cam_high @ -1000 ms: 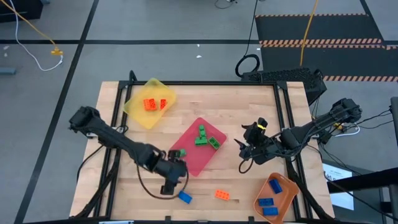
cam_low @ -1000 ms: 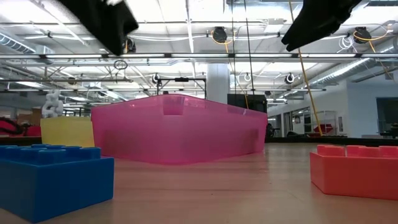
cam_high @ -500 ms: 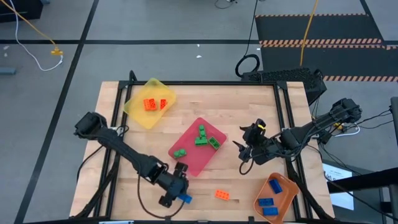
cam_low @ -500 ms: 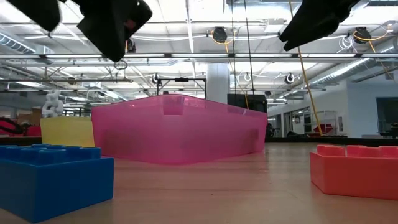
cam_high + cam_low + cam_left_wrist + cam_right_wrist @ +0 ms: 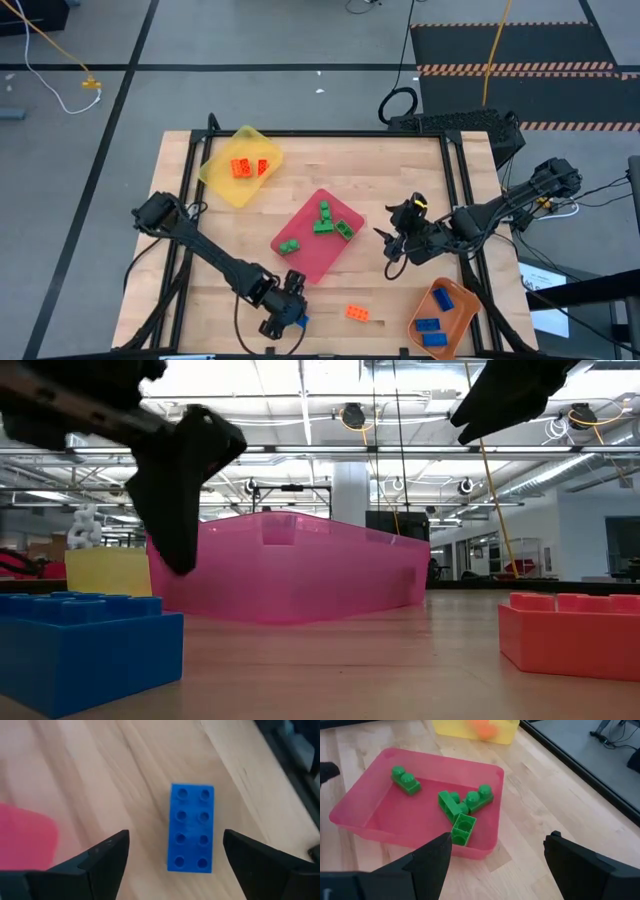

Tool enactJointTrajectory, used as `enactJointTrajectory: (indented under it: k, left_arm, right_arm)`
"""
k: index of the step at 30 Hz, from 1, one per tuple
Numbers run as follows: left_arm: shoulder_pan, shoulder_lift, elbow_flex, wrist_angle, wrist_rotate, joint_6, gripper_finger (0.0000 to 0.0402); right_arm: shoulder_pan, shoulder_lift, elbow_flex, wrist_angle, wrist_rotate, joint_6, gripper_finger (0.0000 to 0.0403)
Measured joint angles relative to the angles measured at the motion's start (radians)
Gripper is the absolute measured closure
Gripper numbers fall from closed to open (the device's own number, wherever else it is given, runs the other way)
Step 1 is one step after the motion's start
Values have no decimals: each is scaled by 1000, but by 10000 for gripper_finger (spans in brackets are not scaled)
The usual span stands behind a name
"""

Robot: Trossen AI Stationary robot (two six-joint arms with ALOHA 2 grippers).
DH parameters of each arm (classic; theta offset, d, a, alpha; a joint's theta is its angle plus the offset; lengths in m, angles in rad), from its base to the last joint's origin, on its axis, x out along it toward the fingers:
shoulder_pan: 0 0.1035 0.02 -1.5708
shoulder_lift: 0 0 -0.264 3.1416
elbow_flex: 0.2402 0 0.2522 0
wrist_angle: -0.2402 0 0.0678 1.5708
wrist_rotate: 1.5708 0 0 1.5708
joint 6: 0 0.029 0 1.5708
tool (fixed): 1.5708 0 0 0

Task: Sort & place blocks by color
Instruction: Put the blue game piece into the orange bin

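Observation:
A blue studded block point(image 5: 190, 826) lies flat on the table near its near edge point(image 5: 299, 320), big at the low view's left point(image 5: 85, 645). My left gripper point(image 5: 287, 311) hangs open right above it, one finger on either side, touching nothing. An orange block point(image 5: 357, 313) lies on the table to its right point(image 5: 570, 632). Green blocks point(image 5: 462, 807) rest in the pink-red tray point(image 5: 318, 236), orange ones point(image 5: 248, 167) in the yellow tray point(image 5: 240, 165), blue ones point(image 5: 431, 331) in the orange tray point(image 5: 444, 317). My right gripper point(image 5: 398, 240) waits open, right of the pink-red tray.
The pink-red tray point(image 5: 290, 565) stands just beyond the blue block. The table's near edge point(image 5: 330, 352) and its dark frame rail point(image 5: 295, 760) run close to my left gripper. Bare wood lies between the two loose blocks.
My left gripper has moved toward the table's near edge and a little right, from the pink-red tray's near corner to above the blue block, and has come down lower. The blocks have stayed where they were.

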Motion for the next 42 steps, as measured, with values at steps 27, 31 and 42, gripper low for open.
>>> enactJointTrajectory:
  k: [27, 31, 42]
  left_arm:
    - [72, -71, 0, 37, -68, -22, 259]
    - [142, -151, 0, 54, -76, -68, 259]
    - [335, -262, 0, 42, 86, -352, 250]
  right_arm:
    - [16, 7, 0, 218, -110, -296, 104]
    - [45, 31, 0, 400, -153, -604, 104]
    - [61, 238, 0, 756, -201, -1146, 105]
